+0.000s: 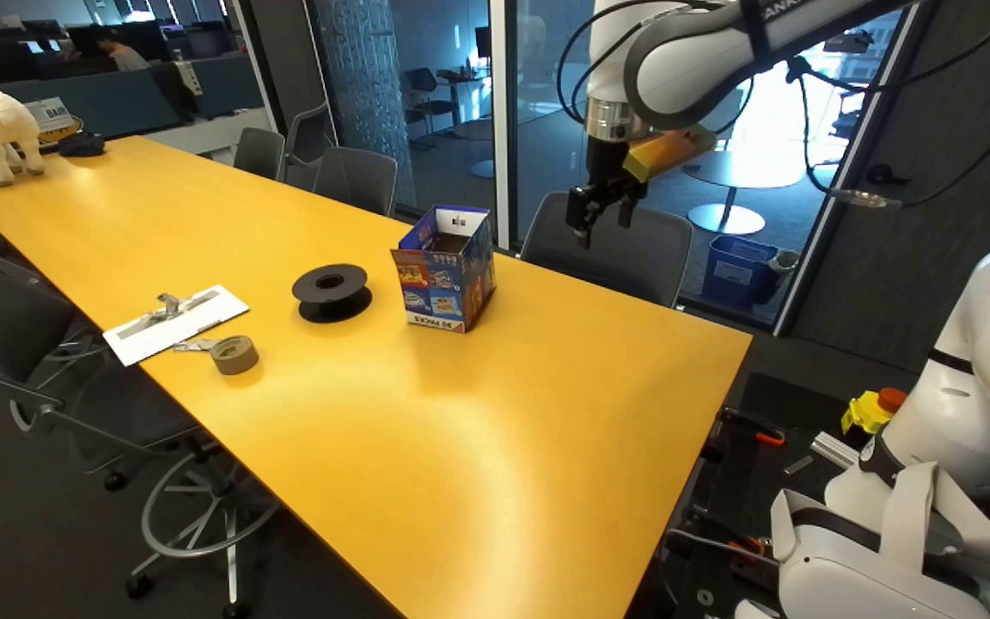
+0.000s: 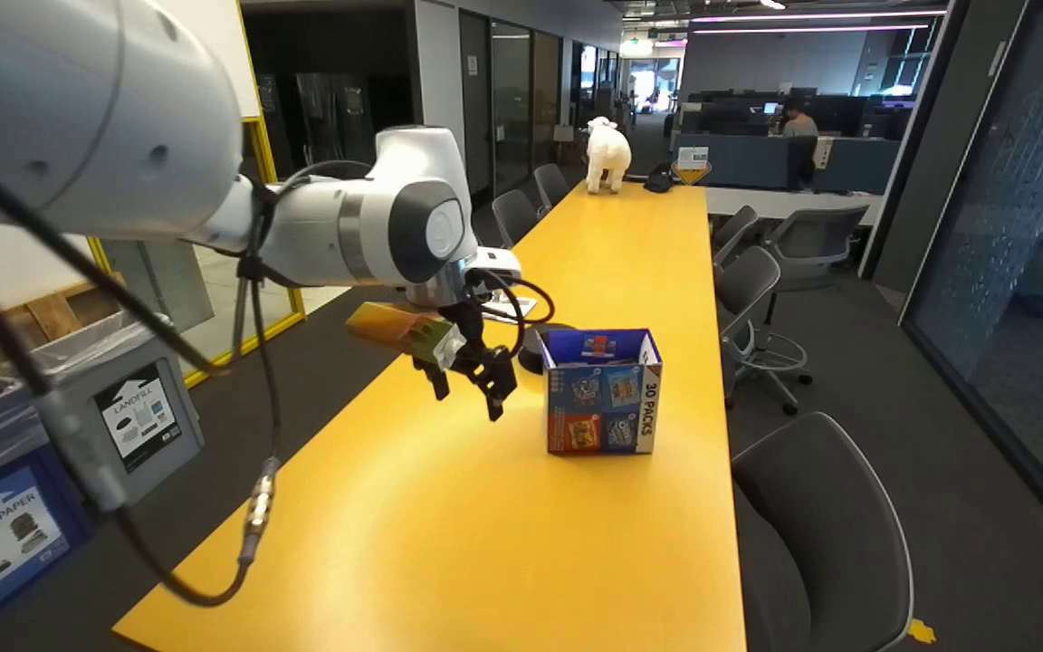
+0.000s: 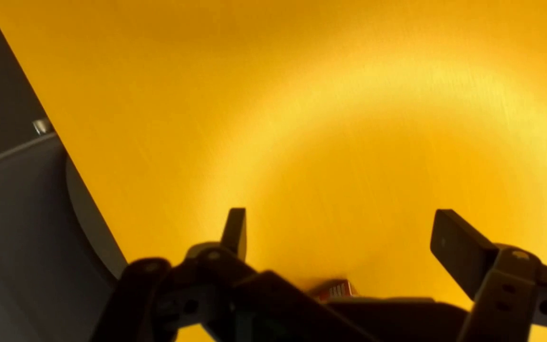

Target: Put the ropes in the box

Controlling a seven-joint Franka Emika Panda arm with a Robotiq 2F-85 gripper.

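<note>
Over the yellow table (image 1: 504,447), the gripper (image 3: 339,225) is hanging from the arm (image 2: 340,226), its fingers (image 3: 461,254) standing wide apart with plain tabletop showing in the gap. An orange-yellow block (image 1: 665,155) is sticking out sideways from the wrist, just above the fingers. The box (image 1: 435,288) (blue snack carton, "30 PACKS" printed on it) is standing on the table, open end up, clear of the gripper in both exterior views; its walls are hiding the bottom, so can't tell what it's holding. Wrist view: a printed red corner (image 3: 342,289) is showing low down, half covered by the gripper; too little to identify. Black spool (image 2: 532,353) is lying flat near the box, partly hidden behind it in an exterior view. Farther along, a tape roll (image 1: 235,355) is sitting by the table's long edge, next to a small grey metal piece (image 1: 194,345); a white board with a metal clip (image 1: 175,327) is lying just beside. Toy sheep (image 2: 607,154) is standing at the far end, next to a dark item (image 2: 659,179). Grey chairs (image 1: 645,258) are lining both long sides. Robot side: a white headset (image 1: 856,563) is lying near the arm's base, and a red-topped yellow button (image 1: 869,413) is sitting there too. Background: one person (image 2: 798,124) is sitting, facing away.
</note>
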